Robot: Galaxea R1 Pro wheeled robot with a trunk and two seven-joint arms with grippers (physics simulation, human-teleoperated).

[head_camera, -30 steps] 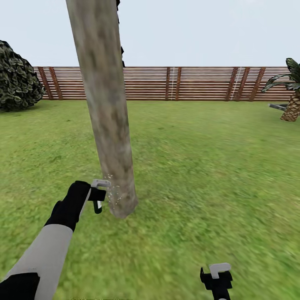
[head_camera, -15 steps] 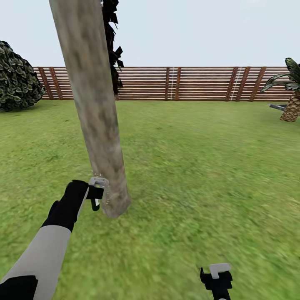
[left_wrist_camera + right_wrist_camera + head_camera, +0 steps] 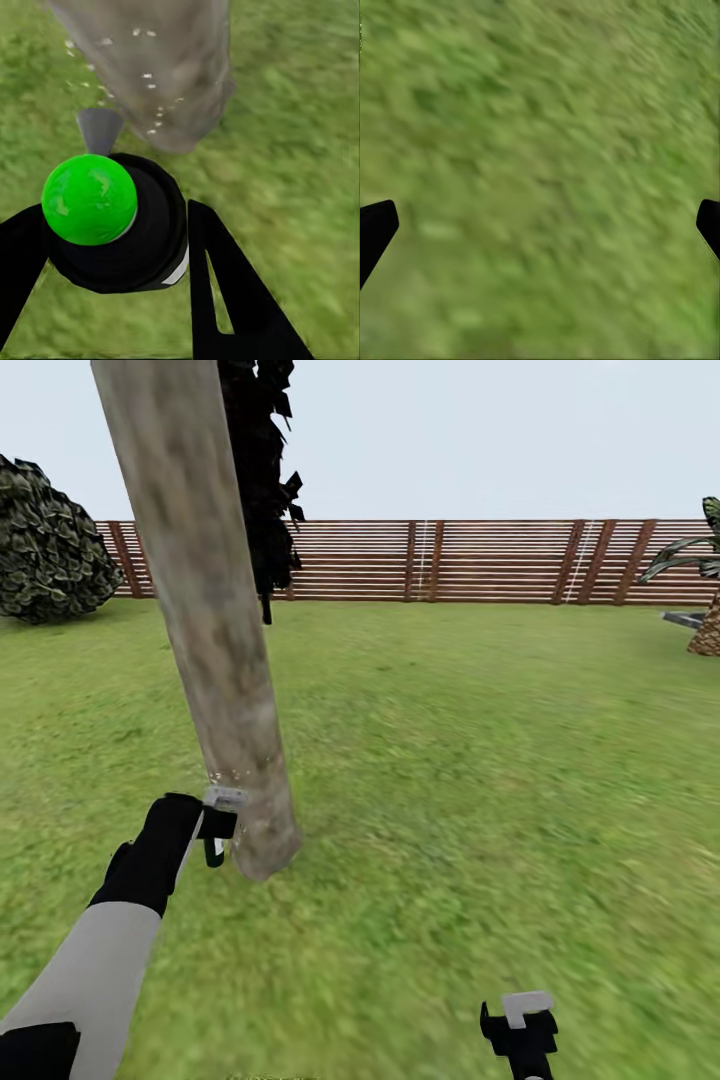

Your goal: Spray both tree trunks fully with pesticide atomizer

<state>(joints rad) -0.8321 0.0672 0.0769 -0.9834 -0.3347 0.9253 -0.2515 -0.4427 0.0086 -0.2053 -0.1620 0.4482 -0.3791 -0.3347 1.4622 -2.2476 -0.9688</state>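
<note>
While the left gripper [image 3: 218, 822] clamps the atomizer [image 3: 112, 225] between its fingers, it hangs low beside the foot of the trunk [image 3: 215, 660], nozzle toward the bark. In the left wrist view the atomizer is a dark round body with a bright green cap, and whitish specks [image 3: 146, 75] dot the trunk just beyond it, so the bottle seems held close for the spray to land on the bark and not the grass [image 3: 470, 760]. Specks show near the base; higher up the trunk looks bare as far as I can tell, so coverage is probably far from done.

The right gripper [image 3: 522, 1028] hangs low and well apart, its fingers spread and empty over grass in the right wrist view.

Open lawn lies to every side of the trunk, giving room to circle it or raise the arm. A narrow dark tree [image 3: 258, 480] stands behind the trunk, a shrub [image 3: 50, 545] sits far left by the fence [image 3: 450, 560], and a palm [image 3: 700, 600] shows at the right edge, all well clear of the arms.
</note>
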